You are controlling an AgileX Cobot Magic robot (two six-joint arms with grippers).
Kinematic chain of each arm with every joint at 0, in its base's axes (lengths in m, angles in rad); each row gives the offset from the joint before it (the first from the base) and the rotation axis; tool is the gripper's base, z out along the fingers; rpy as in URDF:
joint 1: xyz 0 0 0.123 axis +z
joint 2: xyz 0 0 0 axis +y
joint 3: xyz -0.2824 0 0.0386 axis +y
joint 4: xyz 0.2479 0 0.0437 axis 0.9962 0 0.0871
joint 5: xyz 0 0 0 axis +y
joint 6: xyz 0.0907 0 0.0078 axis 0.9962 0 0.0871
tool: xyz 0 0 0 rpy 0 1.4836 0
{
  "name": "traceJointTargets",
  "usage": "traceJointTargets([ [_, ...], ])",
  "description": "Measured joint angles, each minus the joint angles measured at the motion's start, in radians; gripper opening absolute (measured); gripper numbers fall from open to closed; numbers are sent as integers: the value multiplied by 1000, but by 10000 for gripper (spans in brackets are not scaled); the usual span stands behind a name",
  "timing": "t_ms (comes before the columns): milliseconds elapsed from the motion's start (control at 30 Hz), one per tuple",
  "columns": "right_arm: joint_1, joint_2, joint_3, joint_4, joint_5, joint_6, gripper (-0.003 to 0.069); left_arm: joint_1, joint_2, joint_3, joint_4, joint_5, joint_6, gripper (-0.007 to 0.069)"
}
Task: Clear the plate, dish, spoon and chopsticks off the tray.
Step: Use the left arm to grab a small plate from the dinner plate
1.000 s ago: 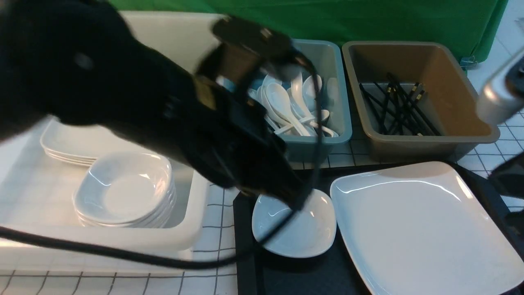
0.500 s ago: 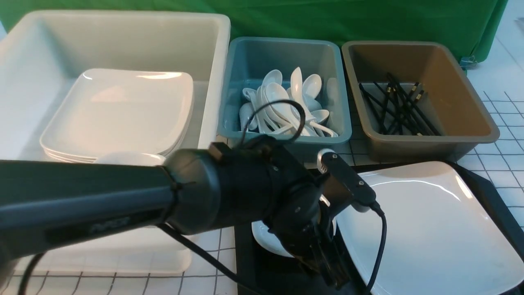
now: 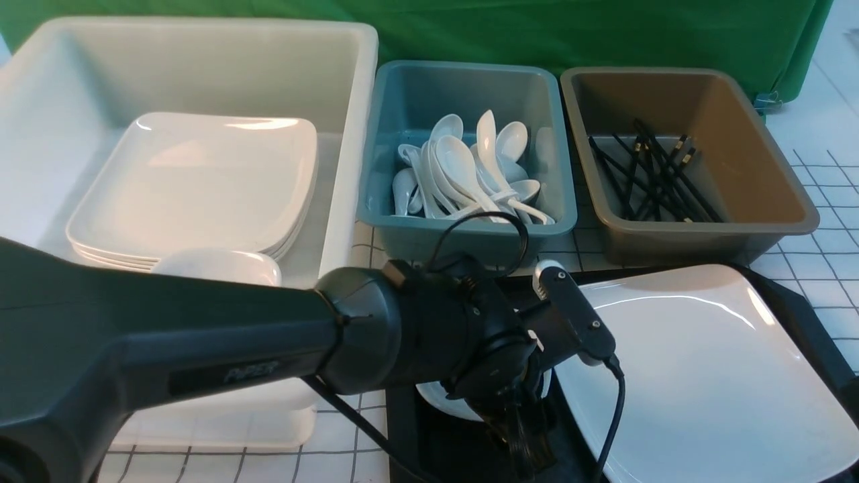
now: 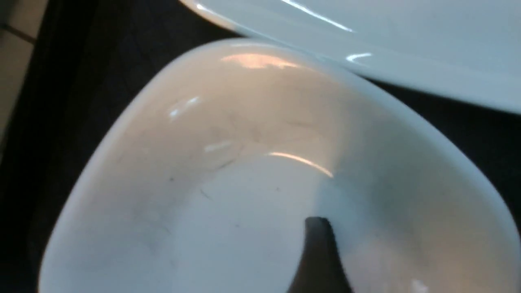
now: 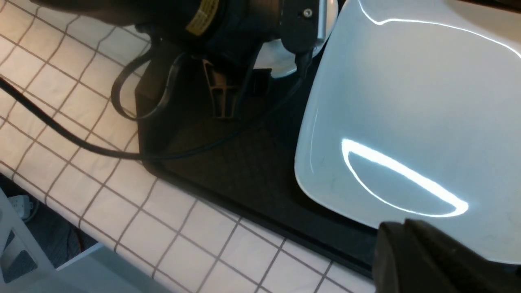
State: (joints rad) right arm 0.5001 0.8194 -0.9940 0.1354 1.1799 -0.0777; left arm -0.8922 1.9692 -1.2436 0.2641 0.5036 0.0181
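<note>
Because the left arm (image 3: 201, 355) reaches across it, the dish (image 3: 439, 402) shows in the front view only as a thin white arc at the far left part of the tray (image 3: 809, 329). The left wrist view fills in the rest: a small white squarish bowl (image 4: 224, 183) sitting flat on the black surface. The left gripper (image 3: 523, 449) hangs over the near edge of the dish with its jaws spread and nothing held. One finger (image 4: 319, 252) pokes down inside the bowl, and the right wrist view shows the other finger (image 5: 222, 95) standing outside it over the bare tray. Whether either finger touches the dish is hard to tell. Just to the right of the dish lies the plate (image 3: 698, 376), which covers most of the tray and is cut off at the frame's lower right corner. The right gripper (image 5: 411, 248) is out of the front view; only a dark blurred piece of it shows at the edge of its own camera, closed and empty, over the near edge of the plate. Beyond the tray stand a teal bin (image 3: 564, 201) with a heap of white spoons (image 3: 463, 168) and a brown bin (image 3: 785, 208) with black chopsticks (image 3: 651, 174). To the left, a large white bin (image 3: 349, 134) holds stacked plates (image 3: 194, 181) and a stack of small dishes (image 3: 221, 265), mostly hidden behind the arm.
</note>
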Motion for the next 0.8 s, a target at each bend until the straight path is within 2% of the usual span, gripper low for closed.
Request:
traceJointTargets([
  [67,0,0,0,1,-5,0,5,0,1,0,7,1,0,319],
  [133,0,0,0,1,-9,-2,5,0,1,0,19,11,2,208],
  [233,0,0,0,1,-13,-7,5,-5,-10,-10,34,19,7,127],
  [567,0,0,0,1,-29,-26,5,-4,-160,-10,-57,115,-8,30],
  [800,0,0,0,53,-78,-35,5,-3,-400,-35,-93,176,-28,26],
])
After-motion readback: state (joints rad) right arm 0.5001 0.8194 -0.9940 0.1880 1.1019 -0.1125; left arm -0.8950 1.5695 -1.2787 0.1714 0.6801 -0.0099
